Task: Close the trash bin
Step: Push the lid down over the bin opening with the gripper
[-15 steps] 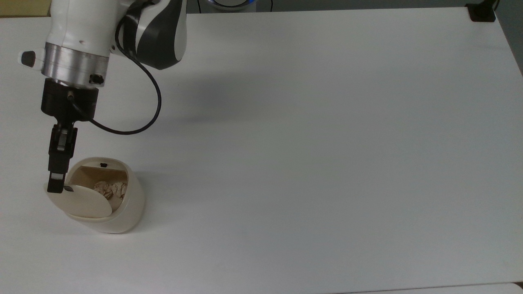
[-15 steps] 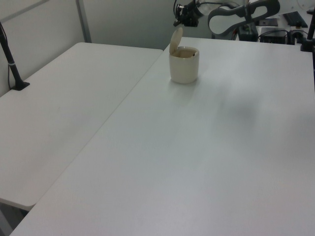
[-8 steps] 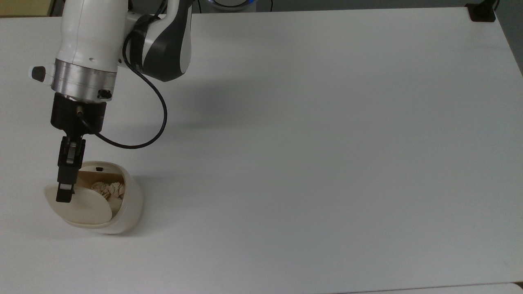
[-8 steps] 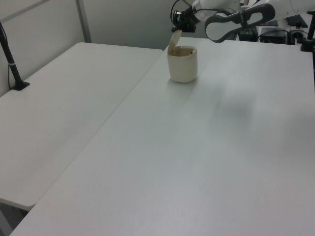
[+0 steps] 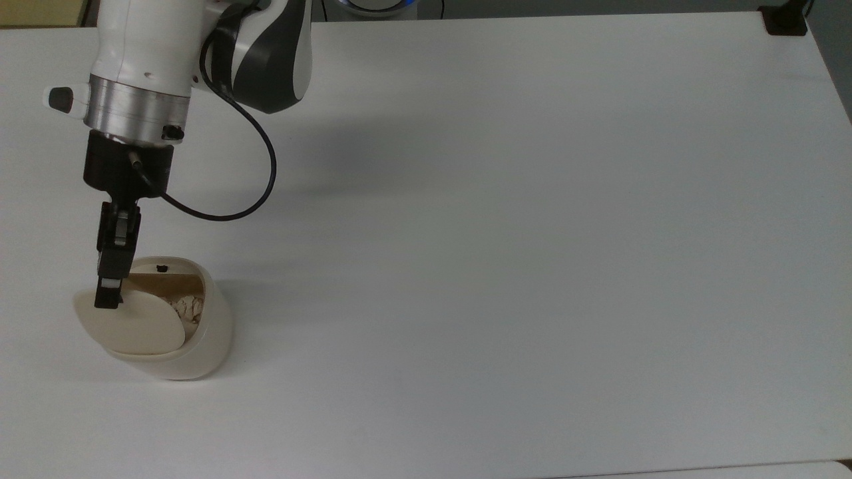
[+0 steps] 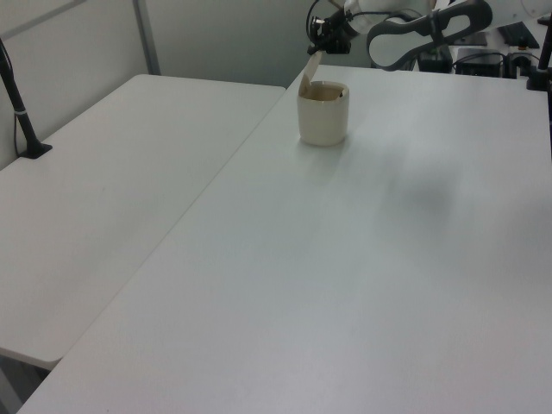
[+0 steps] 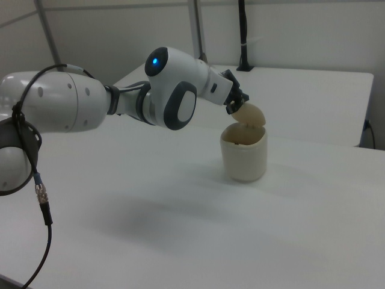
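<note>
The cream-white trash bin (image 5: 208, 338) stands near the top view's left edge, upright on the table. Its flat lid (image 5: 136, 327) is raised and leans partly over the opening, and the tan interior with crumpled paper (image 5: 188, 307) still shows. My gripper (image 5: 108, 297) points down at the lid's outer edge and touches it. In the left view the lid (image 6: 310, 65) slants up from the bin (image 6: 323, 118) with the gripper (image 6: 325, 36) just above it. In the right view the gripper (image 7: 236, 107) presses against the back of the lid (image 7: 251, 114) above the bin (image 7: 243, 155).
The white table (image 5: 532, 233) spreads wide to the top view's right of the bin. A black clamp (image 5: 784, 21) sits at the top view's far right corner. A second white table (image 6: 112, 198) adjoins at the left view's left, with a black post (image 6: 19, 103).
The gripper has pushed the lid from nearly upright to leaning over the opening, so less of the paper shows. The bin shifted slightly on the table and came back.
</note>
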